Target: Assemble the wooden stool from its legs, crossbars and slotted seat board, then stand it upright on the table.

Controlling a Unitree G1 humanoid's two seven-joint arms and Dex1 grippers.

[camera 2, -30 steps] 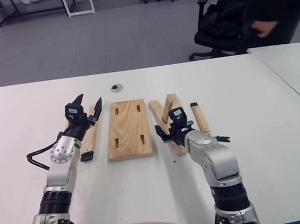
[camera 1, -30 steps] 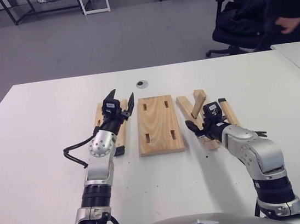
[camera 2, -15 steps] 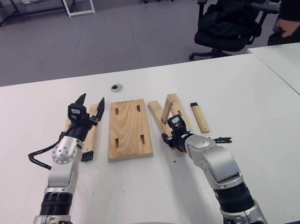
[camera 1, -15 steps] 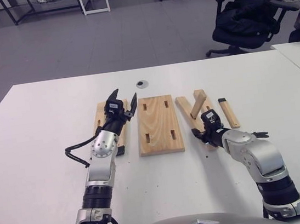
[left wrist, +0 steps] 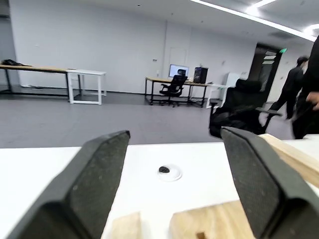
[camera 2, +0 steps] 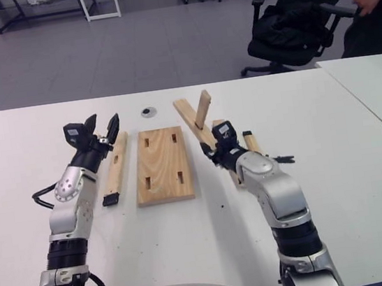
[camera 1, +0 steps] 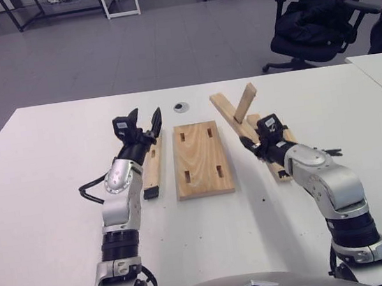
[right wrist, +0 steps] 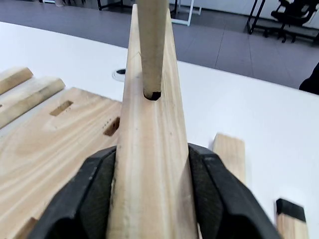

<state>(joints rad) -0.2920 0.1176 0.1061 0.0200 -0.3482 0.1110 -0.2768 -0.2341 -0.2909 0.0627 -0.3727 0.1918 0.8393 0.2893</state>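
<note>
A white bench (camera 1: 47,176) carries the parts of an unassembled wooden stool. The slotted seat board (camera 1: 201,158) lies flat at the middle, its four slots facing up. Just left of the seat board a wooden leg (camera 1: 153,160) lies flat alongside it, with a dark cap (camera 1: 151,191) on its near end. The left pincer (camera 1: 145,115) hovers over the far end of that leg, its two dark fingers (left wrist: 94,189) spread wide apart and holding nothing. To the right of the seat board, the right pincer (right wrist: 152,152) is clamped on another leg (camera 1: 228,112), gripping it from both sides near its lower end and holding it raised off the bench, slanting up and away past the seat board's far right corner. A crossbar (camera 1: 245,100) is plugged into a hole in this leg and juts out at an angle. Two more wooden pieces (right wrist: 228,155) lie flat right of the seat board, beneath the right arm. A small round grommet (camera 1: 181,106) sits beyond the seat board's far edge.
</note>
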